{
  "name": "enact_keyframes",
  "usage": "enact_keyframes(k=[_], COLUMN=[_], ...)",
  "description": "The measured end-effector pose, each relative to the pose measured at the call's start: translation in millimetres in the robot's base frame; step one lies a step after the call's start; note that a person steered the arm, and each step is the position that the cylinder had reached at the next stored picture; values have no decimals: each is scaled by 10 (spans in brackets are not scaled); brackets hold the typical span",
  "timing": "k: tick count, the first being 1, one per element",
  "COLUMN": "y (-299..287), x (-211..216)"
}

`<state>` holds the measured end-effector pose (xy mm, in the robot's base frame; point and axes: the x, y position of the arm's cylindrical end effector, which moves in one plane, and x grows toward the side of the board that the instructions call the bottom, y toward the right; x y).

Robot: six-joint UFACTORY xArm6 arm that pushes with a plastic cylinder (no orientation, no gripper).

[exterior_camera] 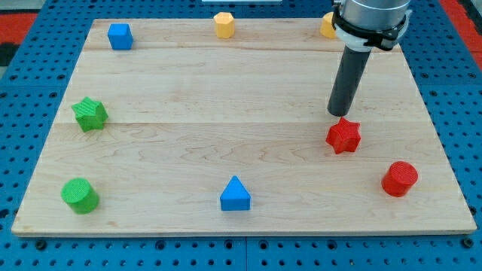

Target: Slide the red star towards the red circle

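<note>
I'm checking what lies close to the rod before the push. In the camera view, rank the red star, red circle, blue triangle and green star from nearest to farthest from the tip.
From my tip:
1. Red star, just below it.
2. Red circle, lower right.
3. Blue triangle, lower left.
4. Green star, far left.
</note>
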<state>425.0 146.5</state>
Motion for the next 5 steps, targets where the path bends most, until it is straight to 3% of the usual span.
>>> enact_keyframes(k=[3,5], y=[-222,113], x=[379,507])
